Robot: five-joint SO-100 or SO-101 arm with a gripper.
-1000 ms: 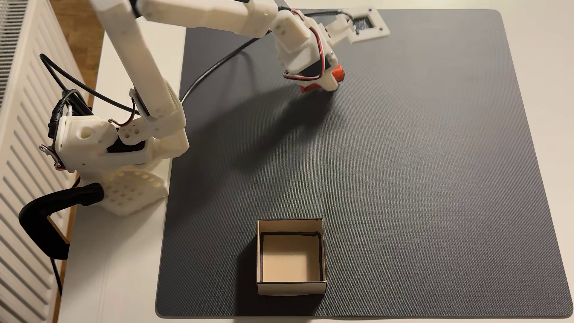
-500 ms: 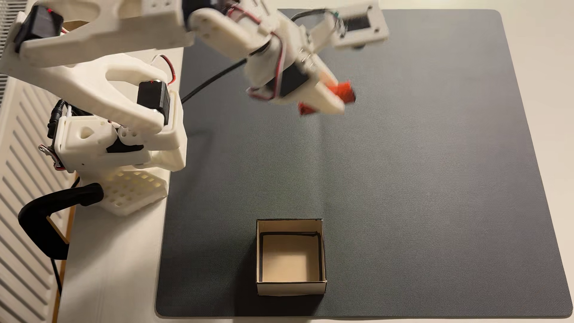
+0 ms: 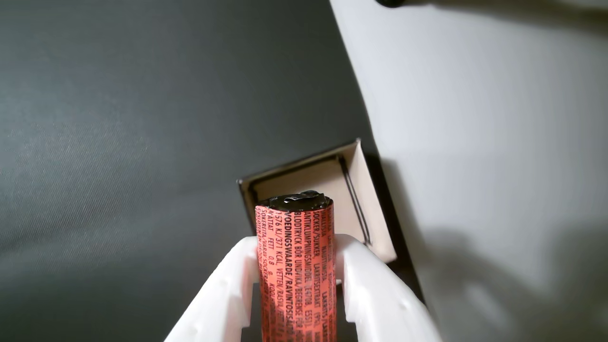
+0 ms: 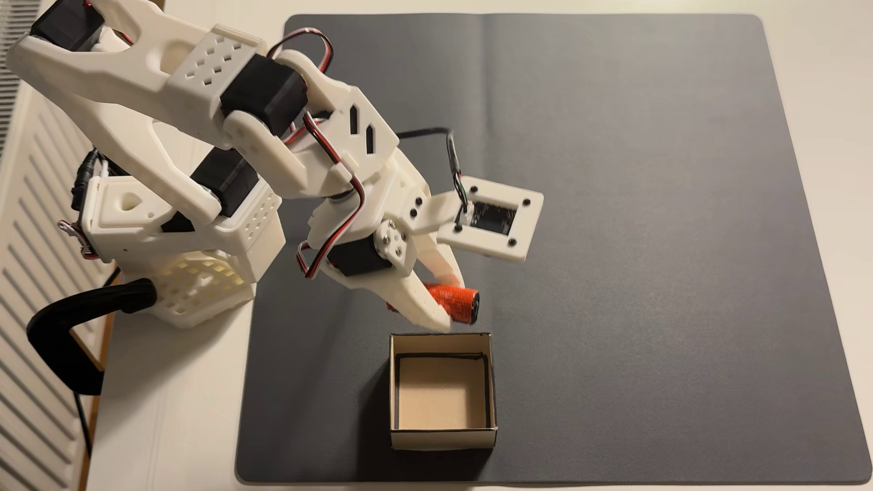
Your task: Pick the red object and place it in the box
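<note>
The red object (image 3: 295,270) is an orange-red foil cylinder with dark print and a dark end, and my white gripper (image 3: 295,247) is shut on it. In the fixed view the gripper (image 4: 449,302) holds the red object (image 4: 456,300) in the air, just beyond the far wall of the box (image 4: 441,341). The box is a small square open cardboard box, beige inside with black-lined edges. In the wrist view the box (image 3: 368,209) lies past the cylinder's dark end, partly hidden behind it.
A dark grey mat (image 4: 661,236) covers most of the white table (image 4: 179,401). The arm's base (image 4: 179,236) and a black clamp (image 4: 71,330) stand at the left edge, beside a white radiator (image 4: 28,236). A camera mount (image 4: 491,219) juts from the wrist.
The arm has swung from the mat's far side toward the near side, carrying the red object from far beyond the box to just beyond its far wall.
</note>
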